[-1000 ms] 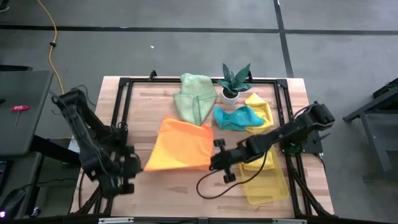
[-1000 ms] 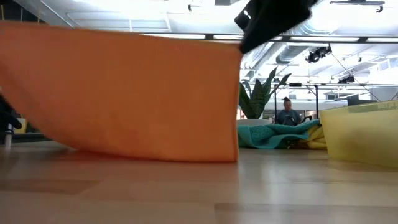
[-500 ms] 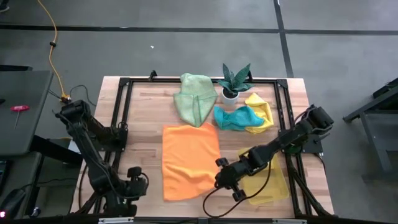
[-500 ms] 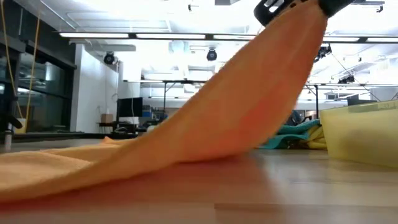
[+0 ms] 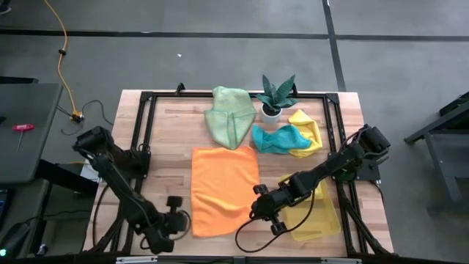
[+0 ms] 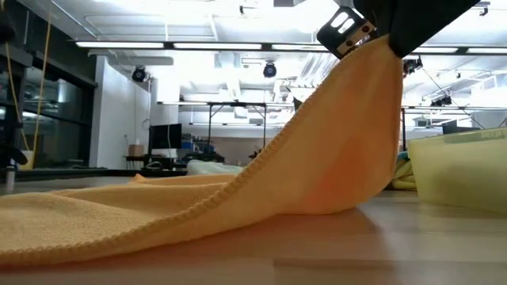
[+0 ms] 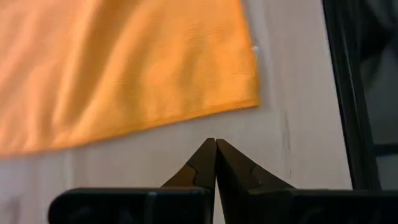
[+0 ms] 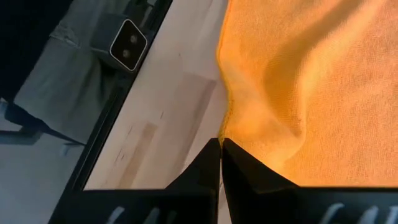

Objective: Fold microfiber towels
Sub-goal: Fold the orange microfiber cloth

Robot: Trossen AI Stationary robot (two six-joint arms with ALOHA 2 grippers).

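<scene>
High view: orange towel (image 5: 223, 189) spread flat at table (image 5: 168, 128) centre. Right gripper (image 5: 259, 207) positioned at towel's near right corner, left gripper (image 5: 176, 217) beside near left edge.
Low view: towel corner held raised by right gripper.
Left wrist view: fingers pressed together, nothing held.
Right wrist view: fingers clamped on towel edge.

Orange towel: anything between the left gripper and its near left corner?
Nothing visible. The left gripper is shut and empty over bare table, just off the orange towel corner, with only wood between them. The right gripper is shut on the towel's opposite corner, holding it raised.
</scene>
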